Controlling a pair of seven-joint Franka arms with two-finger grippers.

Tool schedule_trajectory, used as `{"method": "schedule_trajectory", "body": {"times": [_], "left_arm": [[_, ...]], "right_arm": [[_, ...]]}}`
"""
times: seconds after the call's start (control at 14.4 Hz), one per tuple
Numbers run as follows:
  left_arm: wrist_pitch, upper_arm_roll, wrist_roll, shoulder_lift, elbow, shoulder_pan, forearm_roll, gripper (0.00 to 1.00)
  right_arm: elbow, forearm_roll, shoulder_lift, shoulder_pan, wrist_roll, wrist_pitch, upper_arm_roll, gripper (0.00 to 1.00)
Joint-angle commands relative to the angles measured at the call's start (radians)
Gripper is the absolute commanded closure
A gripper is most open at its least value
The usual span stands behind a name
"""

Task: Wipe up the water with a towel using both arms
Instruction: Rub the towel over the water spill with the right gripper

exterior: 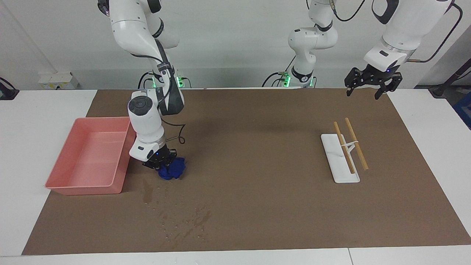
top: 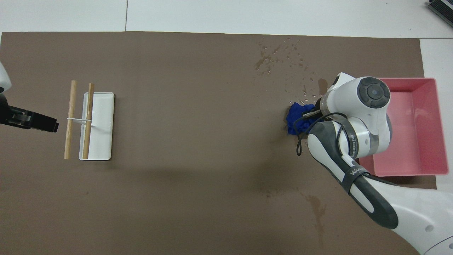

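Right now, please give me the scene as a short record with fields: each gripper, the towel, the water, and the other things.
right gripper: shut on the towel, low at the mat
left gripper: open, waiting over the mat
towel: blue, bunched, beside the pink tray
water: drops on the mat, farther from the robots than the towel
white tray: two wooden sticks across it

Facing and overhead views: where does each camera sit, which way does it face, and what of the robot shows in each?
Facing view: high across the table, looking at the robots; both arms show in part, right gripper shut on the towel, left gripper open, waiting in the air.
Overhead view: above the robots' end, looking steeply down; the right arm shows, and the left gripper's tip.
Shared: towel, pink tray, water drops, white dish with sticks, half a turn apart.
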Motion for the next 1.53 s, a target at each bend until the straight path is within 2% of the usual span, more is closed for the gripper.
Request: {"method": "schedule_trajectory", "body": {"times": [0.0,0.28,0.56,0.91,1.18,1.46], "left_arm": [[0.017,-0.001,0.005,-0.028,-0.035,0.006,0.001,0.00],[0.017,-0.001,0.005,-0.028,-0.035,0.006,0.001,0.00],[0.017,-0.001,0.005,-0.029,-0.035,0.006,0.001,0.00],[0.017,-0.001,0.005,-0.028,-0.035,0.006,0.001,0.00],[0.016,-0.001,0.005,-0.028,-0.035,0.006,0.001,0.00],[0.017,-0.001,0.005,-0.028,-0.035,0.006,0.001,0.00]], "right_arm": [[-0.101,0.087,-0.008,0.004,0.006,-0.049,0.015,1.00],[-0.220,0.144,-0.059,0.018,0.019,-0.053,0.017,1.00],[-0.283,0.224,-0.085,0.050,0.028,-0.051,0.015,1.00],[-0.257,0.196,-0.067,0.062,0.007,0.027,0.012,1.00],[-0.235,0.045,-0.044,0.003,-0.125,0.098,0.008,1.00],[-0.170,-0.014,-0.022,-0.036,-0.208,0.098,0.008,1.00]]}}
